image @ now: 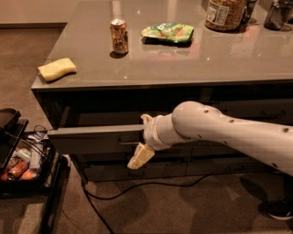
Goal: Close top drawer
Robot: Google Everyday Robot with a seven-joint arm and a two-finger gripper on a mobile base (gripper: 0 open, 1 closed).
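Observation:
The top drawer (91, 139) is a wide grey-brown drawer under the grey counter. It stands pulled out, and its dark inside (105, 119) shows behind the flat front. Its small metal bar handle (127, 142) sits just left of my gripper. My gripper (143, 138) is on the end of the white arm (219, 132), which reaches in from the right. It is a little way in front of the drawer front. One fingertip (146, 119) appears at the front's top edge and the other fingertip (140, 157) hangs below its bottom edge. The fingers are spread apart and hold nothing.
On the counter (183, 59) stand a soda can (119, 36), a green snack bag (168, 32), a yellow sponge (57, 68) and a jar (225, 13). A black cart (18, 160) with clutter stands at the left. A cable (137, 185) runs across the floor. Lower drawers (137, 170) sit below.

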